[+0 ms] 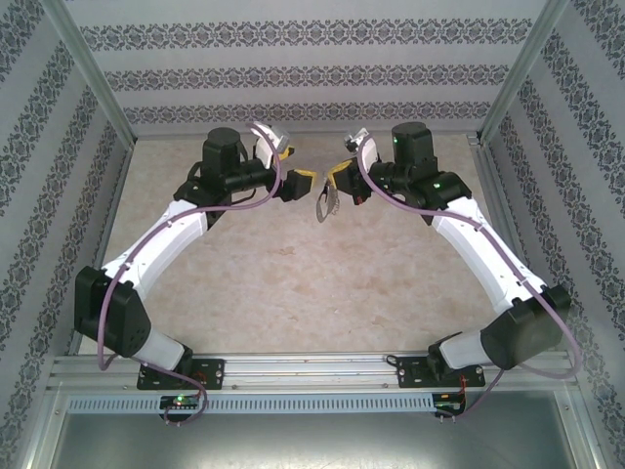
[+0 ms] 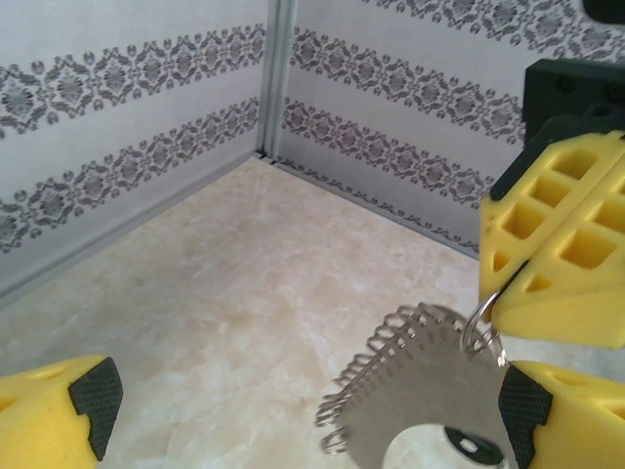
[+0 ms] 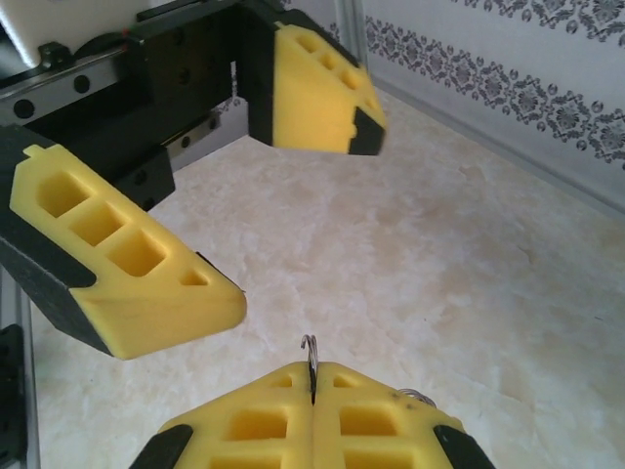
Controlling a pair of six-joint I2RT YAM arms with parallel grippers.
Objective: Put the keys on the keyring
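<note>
The keyring (image 2: 430,396) is a flat grey metal plate with a row of small rings along its curved edge. It hangs above the table between the two arms (image 1: 325,203). My right gripper (image 3: 312,391) is shut on one of its rings (image 3: 311,354), whose wire loop sticks up between the yellow fingers (image 2: 557,244). My left gripper (image 2: 308,401) stands wide open with the plate beyond its fingertips, nearer the right one. A small black piece with a hole (image 2: 471,446) shows at the plate's slot and looks like the key's head. Its blade is hidden.
The two grippers meet over the far middle of the beige marbled table (image 1: 293,283). Patterned walls with metal corner posts (image 2: 276,78) close in the back and sides. The left gripper's open yellow fingers (image 3: 137,283) hang close in front of the right gripper.
</note>
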